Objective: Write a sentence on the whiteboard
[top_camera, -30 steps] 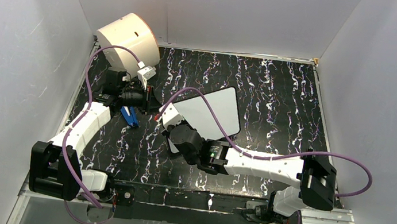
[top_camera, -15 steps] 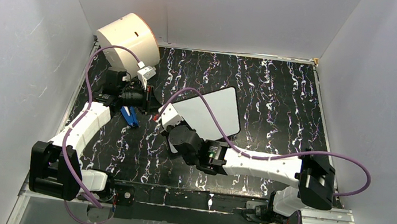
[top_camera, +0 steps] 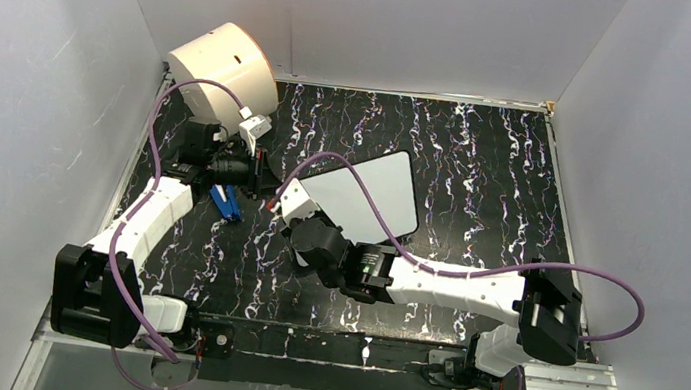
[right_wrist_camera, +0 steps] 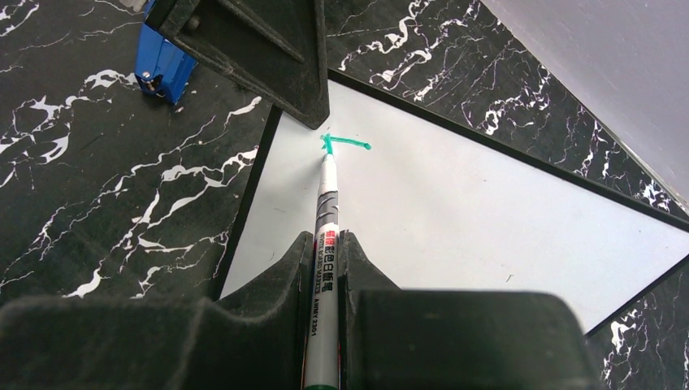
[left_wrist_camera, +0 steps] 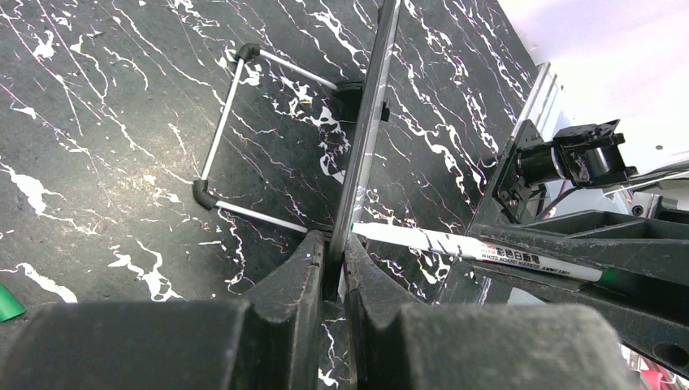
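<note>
Black marble-look tabletop (top_camera: 487,163), veined in white, lies between plain white walls. On it, the right gripper (right_wrist_camera: 325,244) is squeezed tight around a slim white marker pen with a green nib (right_wrist_camera: 327,191), its barrel pointing to 12 o'clock in the wrist view. The nib touches a small glossy white whiteboard with a thin black frame (right_wrist_camera: 463,211), near its left corner. From the nib a short green marker stroke (right_wrist_camera: 348,145) runs toward 3 o'clock, the only writing I can see.

The left gripper (left_wrist_camera: 334,244) is pinched nearly closed on that same board's black frame, seen edge-on. A silver wire stand with black corners (left_wrist_camera: 219,130) props the board from behind.

From above, the board sits mid-table. A small blue object (top_camera: 225,202) lies at its 9 o'clock, and a cream cylindrical drum (top_camera: 223,63) stands in the 10 o'clock corner.
</note>
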